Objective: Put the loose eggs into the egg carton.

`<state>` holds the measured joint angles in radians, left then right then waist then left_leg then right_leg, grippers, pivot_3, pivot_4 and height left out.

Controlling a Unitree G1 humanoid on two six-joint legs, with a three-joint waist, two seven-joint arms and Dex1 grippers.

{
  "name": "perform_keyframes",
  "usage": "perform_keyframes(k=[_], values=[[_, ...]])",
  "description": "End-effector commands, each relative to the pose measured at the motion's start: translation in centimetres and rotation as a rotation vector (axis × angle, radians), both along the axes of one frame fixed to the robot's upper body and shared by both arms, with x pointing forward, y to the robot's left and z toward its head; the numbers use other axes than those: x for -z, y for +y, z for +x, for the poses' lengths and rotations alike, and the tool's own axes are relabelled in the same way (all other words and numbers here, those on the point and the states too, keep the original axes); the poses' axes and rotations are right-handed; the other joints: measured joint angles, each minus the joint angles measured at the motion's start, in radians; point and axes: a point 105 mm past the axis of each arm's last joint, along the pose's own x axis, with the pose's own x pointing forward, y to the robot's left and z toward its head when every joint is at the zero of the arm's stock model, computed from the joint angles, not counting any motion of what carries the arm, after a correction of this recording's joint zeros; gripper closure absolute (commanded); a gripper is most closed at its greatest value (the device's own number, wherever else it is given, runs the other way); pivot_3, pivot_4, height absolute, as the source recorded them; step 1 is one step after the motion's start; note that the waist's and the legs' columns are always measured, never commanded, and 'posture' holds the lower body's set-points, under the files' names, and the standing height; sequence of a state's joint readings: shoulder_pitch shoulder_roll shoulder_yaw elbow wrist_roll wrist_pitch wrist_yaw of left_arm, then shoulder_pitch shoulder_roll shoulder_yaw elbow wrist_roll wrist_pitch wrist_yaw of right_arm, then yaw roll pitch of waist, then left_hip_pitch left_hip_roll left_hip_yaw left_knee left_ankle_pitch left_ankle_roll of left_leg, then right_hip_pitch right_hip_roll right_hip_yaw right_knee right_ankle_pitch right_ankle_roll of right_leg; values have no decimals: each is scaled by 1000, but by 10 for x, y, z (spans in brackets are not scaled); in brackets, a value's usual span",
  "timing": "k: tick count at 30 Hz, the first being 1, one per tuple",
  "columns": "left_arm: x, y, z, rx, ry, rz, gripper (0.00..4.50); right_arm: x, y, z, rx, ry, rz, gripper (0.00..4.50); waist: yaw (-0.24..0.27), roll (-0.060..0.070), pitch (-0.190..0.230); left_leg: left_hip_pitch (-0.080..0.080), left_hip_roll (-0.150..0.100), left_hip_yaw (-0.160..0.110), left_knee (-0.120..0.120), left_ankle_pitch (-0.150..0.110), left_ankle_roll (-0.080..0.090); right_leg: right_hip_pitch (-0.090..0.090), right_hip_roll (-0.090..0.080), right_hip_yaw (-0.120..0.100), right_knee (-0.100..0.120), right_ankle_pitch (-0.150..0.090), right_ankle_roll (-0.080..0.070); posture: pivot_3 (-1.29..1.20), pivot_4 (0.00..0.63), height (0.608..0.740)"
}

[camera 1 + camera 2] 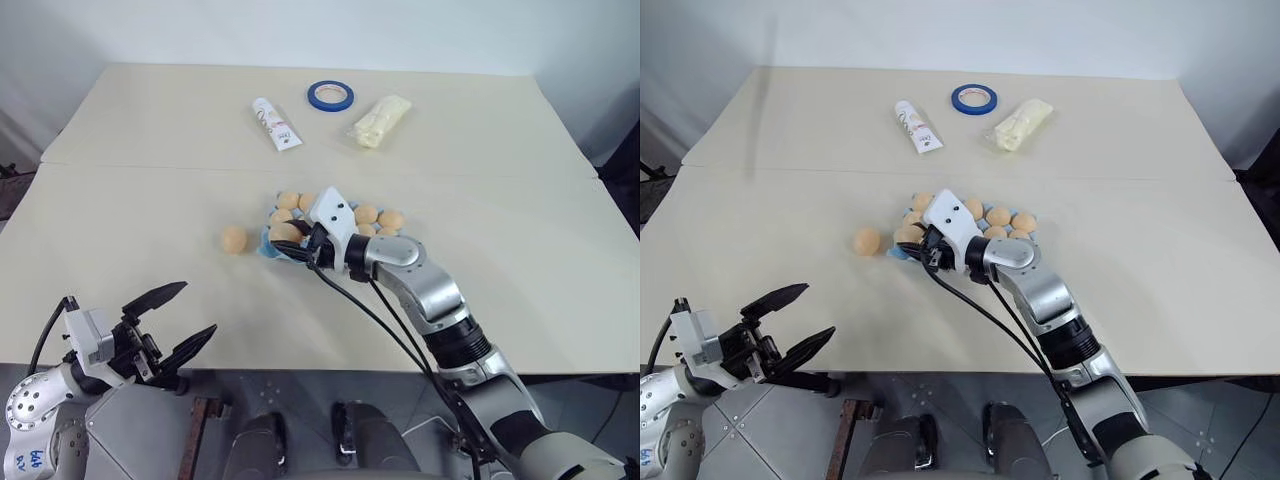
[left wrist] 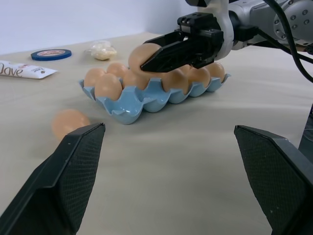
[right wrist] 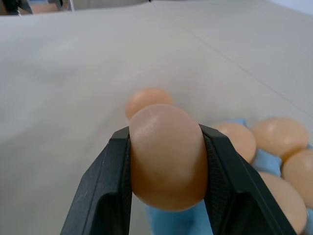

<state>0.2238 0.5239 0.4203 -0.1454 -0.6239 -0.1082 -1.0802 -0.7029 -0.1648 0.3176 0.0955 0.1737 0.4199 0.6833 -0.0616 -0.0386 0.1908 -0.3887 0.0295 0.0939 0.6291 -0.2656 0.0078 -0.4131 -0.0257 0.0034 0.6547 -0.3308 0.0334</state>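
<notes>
The light blue egg carton (image 2: 128, 108) sits mid-table with several tan eggs (image 2: 107, 85) in its cups. Just above the carton's near-left corner, my right gripper (image 1: 284, 238) is shut on one egg (image 3: 166, 156), black fingers (image 3: 110, 181) pressing both its sides. One loose egg (image 1: 234, 239) lies on the table a short way left of the carton. At the table's front-left edge my left gripper (image 1: 198, 308) stands open with nothing between its fingers, pointing toward the carton.
Along the far side of the table lie a white tube (image 1: 277, 124), a blue tape ring (image 1: 330, 96) and a clear bag of pale yellow material (image 1: 380, 120). A seam (image 1: 150, 167) runs across the beige tabletop behind the carton.
</notes>
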Motion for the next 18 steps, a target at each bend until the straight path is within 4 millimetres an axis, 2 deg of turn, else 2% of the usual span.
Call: perform_keyframes(k=[1,7,8,14,18], values=[[-9,0,-3,0,-46,-7,0,-15,3,1,-9,-55,19,2296,-1,0,0,0,0,0,0,0,0,0,0,0,0,0,0,0,150,740],[-9,0,-1,2,-49,-6,0,-15,1,0,-13,-56,19,247,-2,0,0,0,0,0,0,0,0,0,0,0,0,0,0,0,150,740],[-9,0,-1,2,-49,-6,0,-15,1,0,-13,-57,18,15,-2,0,0,0,0,0,0,0,0,0,0,0,0,0,0,0,150,740],[-9,0,1,3,-51,-10,0,-26,-10,-3,-24,-85,33,15,-2,0,0,0,0,0,0,0,0,0,0,0,0,0,0,0,150,740],[-17,4,9,-42,-86,-17,0,-38,-31,-14,-75,-95,87,15,2,0,0,0,0,0,0,0,0,0,0,0,-1,0,0,0,150,740]])
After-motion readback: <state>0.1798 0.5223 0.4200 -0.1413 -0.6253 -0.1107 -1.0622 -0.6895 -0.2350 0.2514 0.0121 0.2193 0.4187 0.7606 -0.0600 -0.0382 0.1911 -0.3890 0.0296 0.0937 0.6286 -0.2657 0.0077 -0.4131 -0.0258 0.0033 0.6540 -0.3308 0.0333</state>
